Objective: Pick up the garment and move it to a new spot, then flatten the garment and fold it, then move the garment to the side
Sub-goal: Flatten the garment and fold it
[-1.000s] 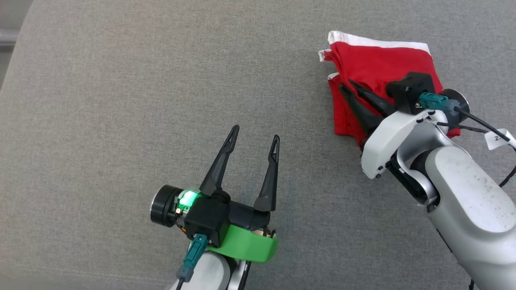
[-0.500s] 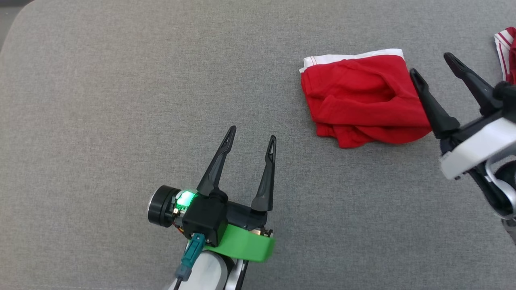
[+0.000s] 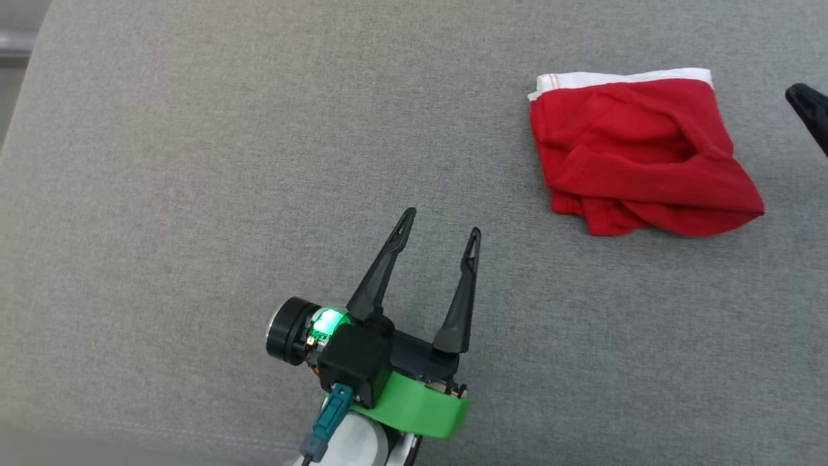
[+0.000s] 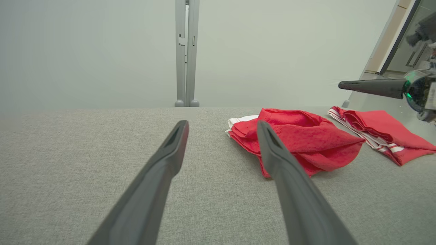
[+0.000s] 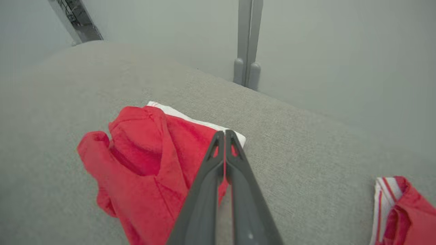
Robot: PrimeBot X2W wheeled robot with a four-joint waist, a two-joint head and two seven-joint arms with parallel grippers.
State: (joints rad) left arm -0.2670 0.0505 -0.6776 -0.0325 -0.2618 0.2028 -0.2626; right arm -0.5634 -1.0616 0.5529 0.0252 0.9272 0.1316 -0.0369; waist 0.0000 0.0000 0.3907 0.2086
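The garment (image 3: 640, 155) is red with a white waistband and lies loosely folded on the grey padded surface (image 3: 194, 194) at the upper right. My left gripper (image 3: 443, 220) stands open and empty at the lower middle, well to the garment's left. In the left wrist view the garment (image 4: 306, 139) lies just beyond the left gripper's (image 4: 221, 126) right finger. My right gripper (image 5: 224, 133) is shut with nothing between its fingers, hovering to the right of the garment, clear of it. One of its dark fingertips (image 3: 805, 103) shows at the head view's right edge.
A second red garment with white stripes (image 4: 385, 134) lies further right on the surface, also seen in the right wrist view (image 5: 405, 211). A grey post (image 4: 185, 51) rises behind the surface's far edge, before a pale wall.
My right gripper let go of the garment, opened, drew away to the right and shut again. The garment now lies free. The head camera shifted; the left gripper stayed open.
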